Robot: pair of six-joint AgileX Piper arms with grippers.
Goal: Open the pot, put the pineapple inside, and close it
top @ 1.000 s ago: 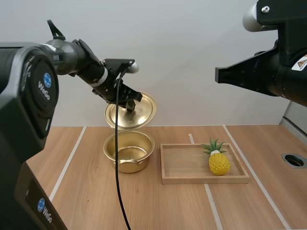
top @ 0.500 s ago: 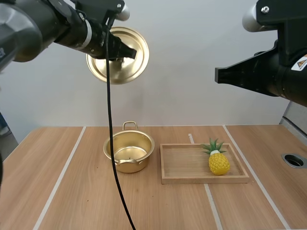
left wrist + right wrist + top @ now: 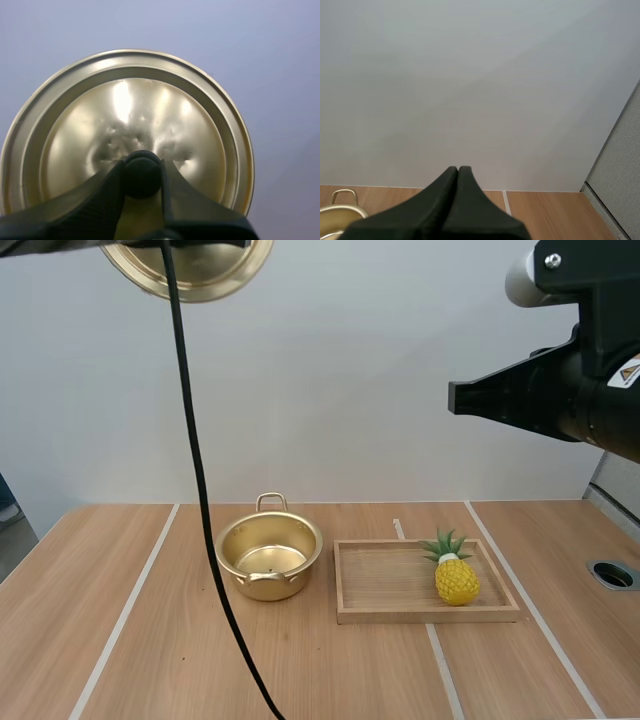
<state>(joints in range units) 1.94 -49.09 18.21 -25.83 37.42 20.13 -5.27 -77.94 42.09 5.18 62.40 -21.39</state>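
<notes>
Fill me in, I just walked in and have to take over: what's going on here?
The left claw grips the gold lid by its black knob and holds it high above the table. The pot stands open and empty, beside the wooden tray, where the pineapple sits at the right end. The right claw is shut on nothing, off the table. The pineapple is not yet in the pot.

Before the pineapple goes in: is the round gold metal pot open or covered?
Open. The round gold pot shows its empty inside; the left gripper holds its gold lid high above.
</notes>
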